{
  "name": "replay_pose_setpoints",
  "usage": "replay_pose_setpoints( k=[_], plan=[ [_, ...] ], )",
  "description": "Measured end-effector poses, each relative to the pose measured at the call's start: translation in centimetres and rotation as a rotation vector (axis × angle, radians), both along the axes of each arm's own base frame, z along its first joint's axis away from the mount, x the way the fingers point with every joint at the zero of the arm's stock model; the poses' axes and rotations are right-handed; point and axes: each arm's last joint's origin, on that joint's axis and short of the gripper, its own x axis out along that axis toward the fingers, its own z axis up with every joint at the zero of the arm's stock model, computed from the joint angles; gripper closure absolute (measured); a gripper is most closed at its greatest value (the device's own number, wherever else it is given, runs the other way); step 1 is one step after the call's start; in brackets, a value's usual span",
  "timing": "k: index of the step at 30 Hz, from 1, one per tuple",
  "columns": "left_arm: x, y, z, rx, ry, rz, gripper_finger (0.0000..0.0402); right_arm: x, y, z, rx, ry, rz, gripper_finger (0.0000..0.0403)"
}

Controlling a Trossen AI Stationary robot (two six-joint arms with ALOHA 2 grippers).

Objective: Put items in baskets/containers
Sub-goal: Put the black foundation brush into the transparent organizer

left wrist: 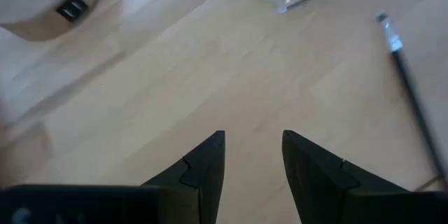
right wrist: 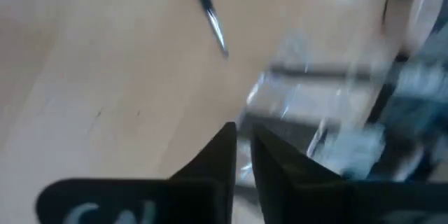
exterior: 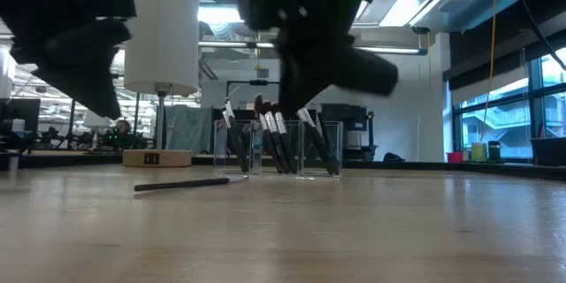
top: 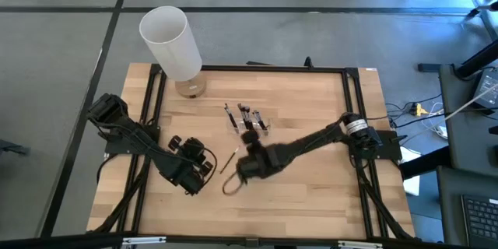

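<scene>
While 1 brush [top: 229, 161] lies loose, 1 organizer [top: 247, 118] holds rest.

Brushes [exterior: 281, 141] upright in clear organizer [exterior: 329, 149]; one dark stick [exterior: 181, 185] flat on wood.

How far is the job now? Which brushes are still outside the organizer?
Mostly done: several brushes stand in the clear organizer. The right gripper, near it, holds nothing visible. Left: one brush lying on the table. The left gripper is moving, part open.

Right arm stretched to mid-span, right gripper [right wrist: 242, 147] jaws nearly together; left gripper [left wrist: 253, 157] jaws apart, empty, moving at left.
</scene>
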Motion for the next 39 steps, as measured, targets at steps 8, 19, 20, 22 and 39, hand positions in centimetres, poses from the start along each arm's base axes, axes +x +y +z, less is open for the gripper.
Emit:
replay_pose_setpoints(
  k=[8,19,20,22,39],
  plan=[
    [3.3,0.1,-0.9,-0.125,-0.123,-0.108,0.0263,-4.1,-3.0,5.1,0.181,-0.234,-0.328,0.0358],
    [5.4,1.3,-3.4,-0.129,-0.153,-0.01,0.0263,-14.3,-2.8,5.1,0.691,-0.628,-0.314,0.0372],
    [5.5,1.4,-3.8,-0.134,-0.142,-0.005,0.0263,-15.1,-2.7,4.3,0.724,-0.64,-0.322,0.0372],
    [5.8,1.6,-4.6,-0.15,-0.115,0.008,0.0263,-16.6,-2.4,2.8,0.784,-0.664,-0.343,0.0372],
    [6.3,2.8,-5.7,-0.184,0.05,-0.001,0.0385,-18.6,0.4,1.0,1.069,-0.876,-0.276,0.0372]
  ],
)
